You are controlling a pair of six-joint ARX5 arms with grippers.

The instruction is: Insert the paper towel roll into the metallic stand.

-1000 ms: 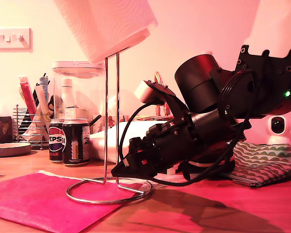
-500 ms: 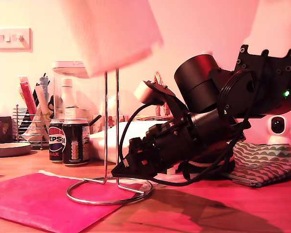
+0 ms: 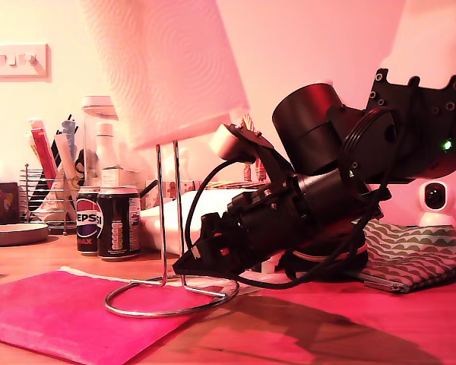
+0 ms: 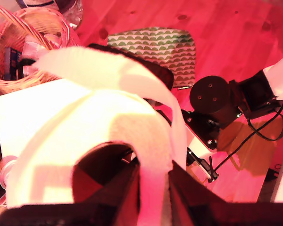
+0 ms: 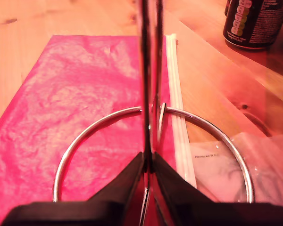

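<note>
Exterior view: the fat white embossed paper towel roll [image 3: 167, 68] sits partway down the shiny chrome wire stand [image 3: 167, 228]. My first gripper [image 4: 153, 188] pinches the roll's wall to lower it; my second gripper [image 5: 148, 169] clamps the stand's upright, presumably steadying it.

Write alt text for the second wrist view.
My second pincer is shut on the metallic stand low on its upright chrome loop, above the ring base resting partly on a pink sheet. A dark drink can stands on the wooden table beyond.
</note>
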